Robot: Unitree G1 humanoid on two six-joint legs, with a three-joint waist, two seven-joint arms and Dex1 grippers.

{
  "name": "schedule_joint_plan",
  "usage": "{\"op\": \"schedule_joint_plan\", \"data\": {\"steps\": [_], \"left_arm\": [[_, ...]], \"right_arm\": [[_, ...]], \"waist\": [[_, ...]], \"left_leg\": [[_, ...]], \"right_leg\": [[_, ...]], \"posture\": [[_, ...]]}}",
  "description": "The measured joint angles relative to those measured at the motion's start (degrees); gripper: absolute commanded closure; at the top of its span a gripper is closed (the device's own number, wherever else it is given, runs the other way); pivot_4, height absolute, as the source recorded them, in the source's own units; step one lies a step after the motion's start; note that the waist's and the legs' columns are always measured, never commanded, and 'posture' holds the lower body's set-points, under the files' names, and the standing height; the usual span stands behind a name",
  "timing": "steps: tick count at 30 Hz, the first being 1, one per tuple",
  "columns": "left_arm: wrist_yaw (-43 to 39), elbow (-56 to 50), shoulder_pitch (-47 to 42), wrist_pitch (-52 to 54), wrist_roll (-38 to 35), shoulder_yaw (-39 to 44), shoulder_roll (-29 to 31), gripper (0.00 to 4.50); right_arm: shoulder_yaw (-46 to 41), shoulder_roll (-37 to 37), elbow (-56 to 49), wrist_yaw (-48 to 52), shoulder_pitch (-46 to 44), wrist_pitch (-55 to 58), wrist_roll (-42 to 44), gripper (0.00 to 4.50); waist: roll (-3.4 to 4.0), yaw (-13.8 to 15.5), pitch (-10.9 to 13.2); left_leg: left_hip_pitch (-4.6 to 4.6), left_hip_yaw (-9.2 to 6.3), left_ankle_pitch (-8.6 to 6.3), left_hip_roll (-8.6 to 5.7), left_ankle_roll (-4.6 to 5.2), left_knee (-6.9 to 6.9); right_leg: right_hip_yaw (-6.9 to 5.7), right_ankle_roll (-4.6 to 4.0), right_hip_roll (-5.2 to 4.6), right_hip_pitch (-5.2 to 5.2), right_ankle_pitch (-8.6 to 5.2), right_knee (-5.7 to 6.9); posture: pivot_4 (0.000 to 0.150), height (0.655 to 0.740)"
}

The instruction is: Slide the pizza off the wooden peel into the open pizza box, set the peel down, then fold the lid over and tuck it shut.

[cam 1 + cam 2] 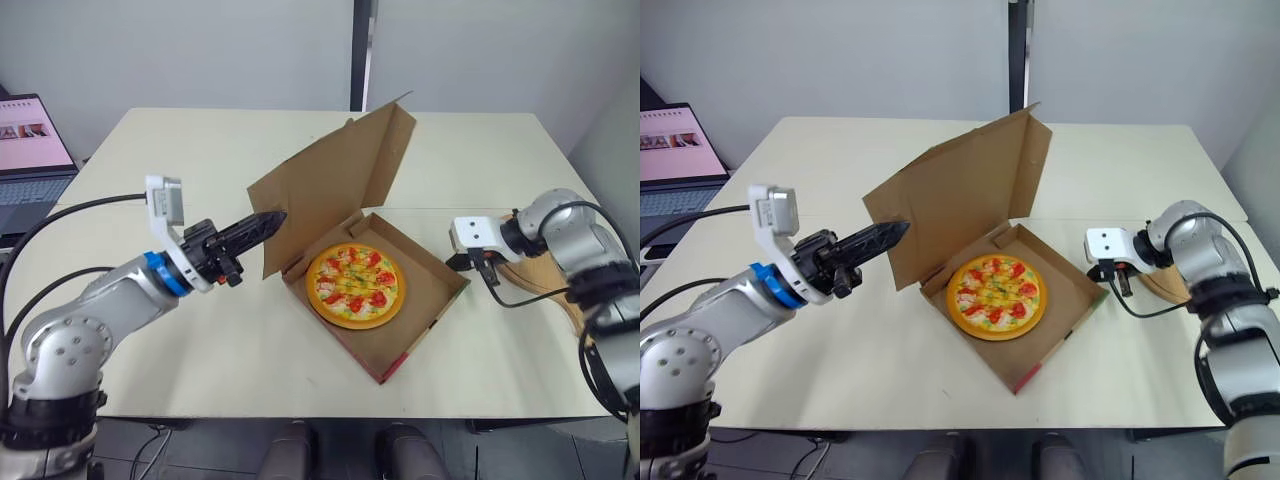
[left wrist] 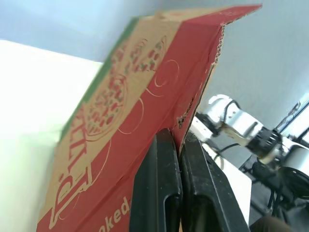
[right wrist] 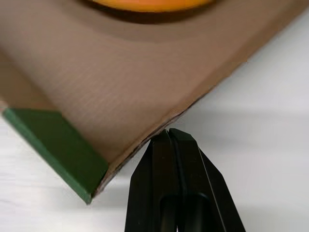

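Observation:
The pizza (image 1: 354,285) lies flat inside the open cardboard box (image 1: 432,300) at the table's middle. The lid (image 1: 340,170) stands up behind it, tilted slightly over the tray. My left gripper (image 1: 278,215) is shut, its tips pinching the lid's cardboard at the left edge. My right gripper (image 1: 462,264) is shut too, its tip (image 3: 168,133) against the outside of the box's right wall. The wooden peel (image 1: 545,272) lies on the table at the far right, partly under my right arm.
A laptop (image 1: 30,150) stands open at the table's far left. A green flap (image 3: 58,145) of the box lies near my right fingertips. Cables hang from both wrists. Bare tabletop (image 1: 240,350) stretches in front of the box.

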Motion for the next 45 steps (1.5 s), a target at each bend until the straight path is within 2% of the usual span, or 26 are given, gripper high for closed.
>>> {"op": "schedule_joint_plan", "data": {"steps": [6, 13, 17, 22, 25, 31, 35, 45], "left_arm": [[-6.20, 7.85, -7.09, -0.32, 8.75, -1.65, -1.75, 4.50], [-8.91, 13.10, -11.73, -0.37, 15.05, -1.89, -4.96, 4.50], [-9.86, 14.50, -12.99, -0.35, 17.47, -1.53, -5.78, 4.50], [-11.96, 15.14, -13.08, -0.28, 20.37, -1.06, -5.88, 4.50], [-13.04, 15.40, -13.12, -0.22, 21.88, -1.04, -5.87, 4.50], [-14.62, 16.54, -13.38, -0.09, 24.04, -0.99, -5.83, 4.50], [-15.61, 16.81, -13.66, 0.14, 24.79, -0.63, -5.48, 4.50], [-15.86, 17.26, -14.36, 1.01, 26.26, 0.43, -5.48, 4.50]], "right_arm": [[-1.94, -1.78, -20.10, 0.14, 10.10, 13.91, 4.86, 4.48], [-4.47, -2.89, -36.40, -3.62, 18.61, 26.43, 9.01, 4.48], [-5.48, -1.32, -43.72, -8.46, 22.75, 32.40, 11.71, 4.48], [-8.18, -0.43, -46.34, -14.62, 24.66, 37.95, 14.09, 4.48], [-11.59, -0.68, -46.11, -17.55, 24.82, 40.02, 15.87, 3.85], [-17.32, -1.84, -44.16, -21.99, 25.91, 39.26, 18.26, 1.70], [-23.36, 1.44, -40.56, -29.18, 21.88, 41.23, 20.89, 0.29], [-25.49, 9.22, -38.74, -40.61, 11.99, 49.67, 26.97, 0.29]], "waist": [[0.00, 0.03, 0.00], [-0.01, 0.13, 0.00], [-0.02, 0.07, 0.00], [-0.02, 0.03, 0.00], [-0.02, 0.23, 0.01], [-0.03, 0.47, 0.01], [-0.03, 0.20, 0.01], [-0.03, 0.08, 0.02]], "left_leg": [[-0.01, -0.01, -0.01, 0.00, 0.01, 0.02], [-0.05, -0.06, -0.01, -0.01, 0.01, 0.02], [-0.05, -0.07, -0.01, -0.01, 0.01, 0.02], [-0.05, -0.06, -0.01, -0.01, 0.01, 0.03], [-0.06, -0.06, -0.02, -0.03, 0.02, 0.03], [-0.07, -0.05, -0.03, -0.04, 0.04, 0.03], [-0.06, -0.04, -0.02, -0.04, 0.03, 0.02], [-0.11, -0.04, -0.03, -0.04, 0.04, 0.02]], "right_leg": [[0.00, 0.00, -0.02, -0.02, 0.00, 0.00], [-0.04, 0.01, -0.04, -0.03, 0.00, -0.01], [-0.04, 0.01, -0.04, -0.04, 0.00, 0.00], [-0.04, 0.01, -0.04, -0.04, 0.00, 0.00], [-0.04, 0.02, -0.06, -0.03, 0.01, -0.02], [-0.04, 0.03, -0.06, -0.03, 0.01, -0.01], [-0.02, 0.03, -0.06, -0.06, 0.01, 0.04], [-0.02, 0.03, -0.06, -0.13, 0.01, 0.06]], "posture": [[0.150, 0.7400], [0.150, 0.7400], [0.150, 0.7400], [0.150, 0.7400], [0.150, 0.7400], [0.150, 0.7400], [0.150, 0.7400], [0.150, 0.7400]]}}
